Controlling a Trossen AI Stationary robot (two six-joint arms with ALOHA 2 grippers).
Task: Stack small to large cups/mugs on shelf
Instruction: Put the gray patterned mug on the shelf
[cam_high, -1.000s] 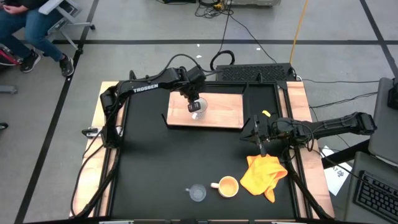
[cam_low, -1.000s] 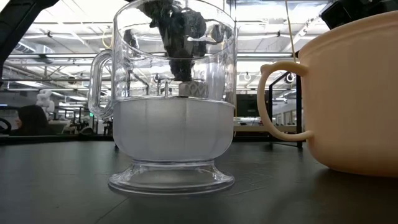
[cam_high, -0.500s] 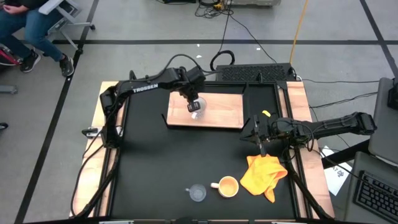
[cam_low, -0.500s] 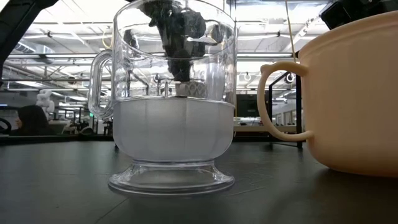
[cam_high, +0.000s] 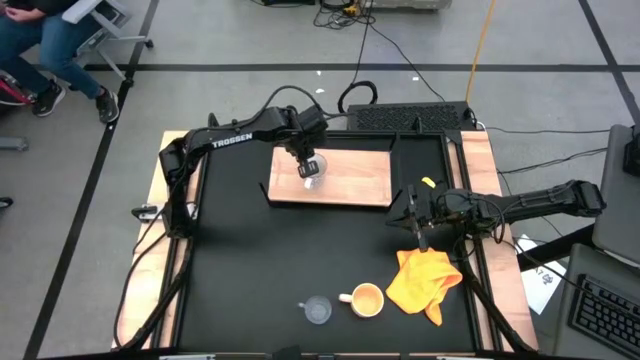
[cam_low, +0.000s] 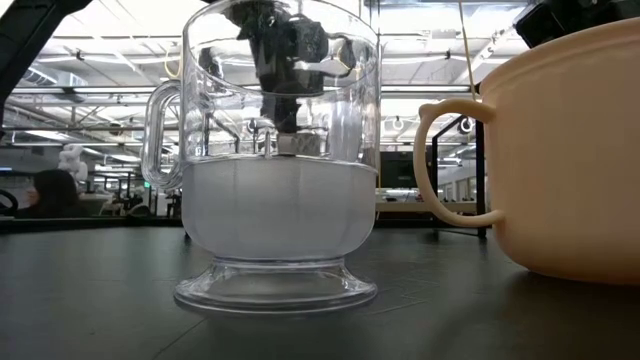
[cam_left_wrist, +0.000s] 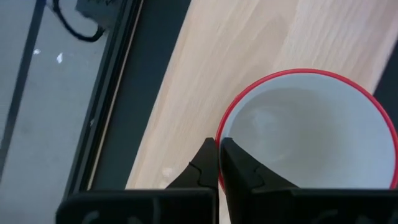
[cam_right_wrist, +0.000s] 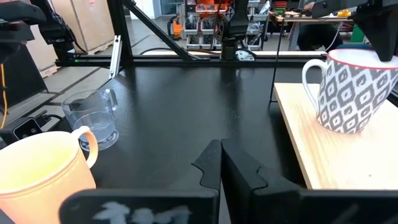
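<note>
White mug (cam_right_wrist: 351, 90) is gripped at its red rim by the left end effector (cam_left_wrist: 217, 144), fingers clenched on the wall, over the back-left part of the shelf (cam_high: 360, 180). Versus a second ago, mug and end effector are shifted slightly toward the shelf's back-left corner in the high view; seen through the glass in the low view, the end effector is a touch further left. In the right wrist view the mug base is at the board; whether it is touching or just off cannot be told. Placement is judged not finished: the grip is not released, and the position looks like it is being trimmed. The glass cup (cam_high: 318, 311) and orange-yellow mug (cam_high: 366, 299) are just beside each other at the front of the surface (cam_high: 260, 260), well apart from the shelf, untouched. Right end effector (cam_high: 412, 215) is parked clenched and empty near the shelf's right end, behind the cloth (cam_high: 425, 280). Two vessels are left to move.
</note>
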